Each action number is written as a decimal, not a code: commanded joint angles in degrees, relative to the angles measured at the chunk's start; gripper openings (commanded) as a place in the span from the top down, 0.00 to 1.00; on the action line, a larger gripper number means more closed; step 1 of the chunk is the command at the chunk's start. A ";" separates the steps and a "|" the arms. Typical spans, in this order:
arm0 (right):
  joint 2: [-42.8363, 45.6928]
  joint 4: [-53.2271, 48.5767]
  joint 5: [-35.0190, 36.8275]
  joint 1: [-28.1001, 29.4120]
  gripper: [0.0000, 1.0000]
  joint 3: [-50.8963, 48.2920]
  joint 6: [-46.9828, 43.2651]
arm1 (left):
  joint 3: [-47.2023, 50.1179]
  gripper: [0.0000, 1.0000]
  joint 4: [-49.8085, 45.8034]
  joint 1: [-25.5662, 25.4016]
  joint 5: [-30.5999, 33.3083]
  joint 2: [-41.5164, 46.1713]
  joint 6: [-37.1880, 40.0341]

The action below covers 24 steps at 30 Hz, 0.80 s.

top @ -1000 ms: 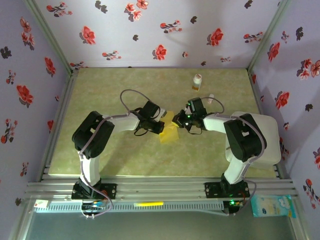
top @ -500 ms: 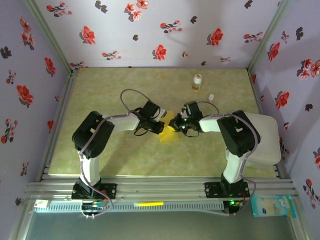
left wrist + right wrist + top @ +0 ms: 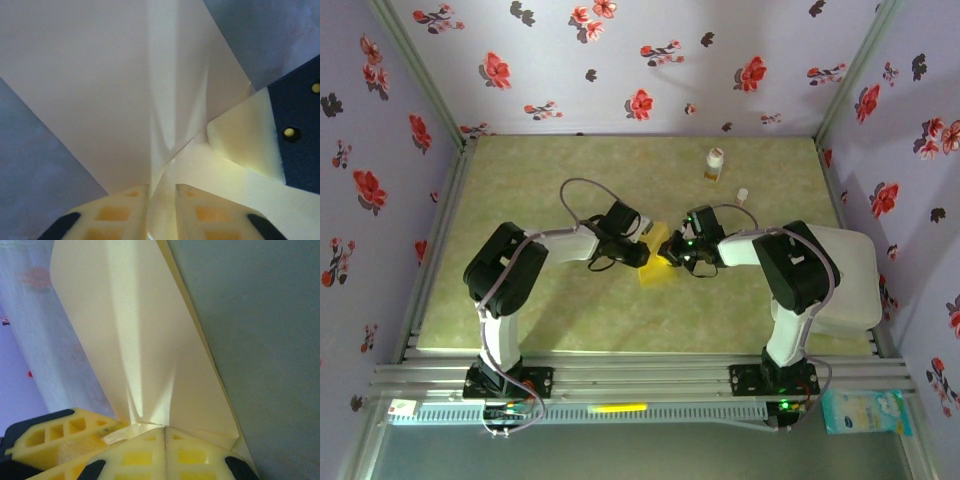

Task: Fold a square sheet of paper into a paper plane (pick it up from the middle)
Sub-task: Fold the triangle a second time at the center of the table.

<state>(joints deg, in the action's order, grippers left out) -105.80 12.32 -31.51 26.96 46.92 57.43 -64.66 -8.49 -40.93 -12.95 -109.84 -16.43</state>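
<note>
The creased mustard-yellow square sheet of paper (image 3: 658, 262) lies on the table's middle between both grippers. My left gripper (image 3: 642, 251) is slightly open around a fold of it from the left. In the left wrist view the paper (image 3: 100, 85) rises from between the pads (image 3: 117, 212), with an open gap that the paper doesn't fill. My right gripper (image 3: 673, 250) grips it from the right. In the right wrist view its fingertips (image 3: 145, 452) are pressed together on the paper's (image 3: 145, 340) lower edge. The left gripper's finger (image 3: 52, 437) sits right beside them.
A small white-and-orange bottle (image 3: 715, 163) stands at the back of the green mat, with a small white cap (image 3: 742, 194) nearer the right arm. A white board (image 3: 850, 285) lies at the right edge. Flowered walls enclose three sides.
The right gripper has moved left, closing in on the left gripper at the paper. The left arm has barely moved.
</note>
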 commanded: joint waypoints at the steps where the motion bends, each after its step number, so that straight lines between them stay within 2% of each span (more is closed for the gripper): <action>1: -1.44 -6.20 5.18 0.07 1.00 -1.98 -1.17 | -0.38 0.70 -2.17 1.17 1.09 3.57 -3.42; 5: -1.30 -4.98 5.34 0.02 1.00 -2.53 -0.23 | -0.19 0.69 -2.40 1.20 0.16 6.48 -10.47; 8: -0.96 -4.43 5.61 0.03 1.00 -2.90 0.30 | 1.15 0.78 -1.26 1.12 -2.96 8.43 -15.64; 10: -0.74 -4.41 5.67 0.02 1.00 -3.03 0.31 | 1.53 0.90 -0.84 0.86 -6.47 9.01 -18.26; 13: -0.68 -4.34 5.61 0.02 1.00 -3.06 0.40 | 2.12 0.97 -0.15 -0.23 -10.27 9.71 -20.80; 18: -0.91 -4.23 5.95 0.02 1.00 -3.23 0.42 | 1.32 0.99 -1.79 -1.44 -13.97 7.64 -23.87; 24: -0.90 -3.89 6.11 0.04 1.00 -3.71 0.43 | 1.29 0.99 1.56 -1.91 -19.14 3.63 -24.79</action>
<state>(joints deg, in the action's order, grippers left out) -105.32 14.11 -30.59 27.07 45.67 57.47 -63.64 -7.55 -42.50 -27.59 -103.72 -39.53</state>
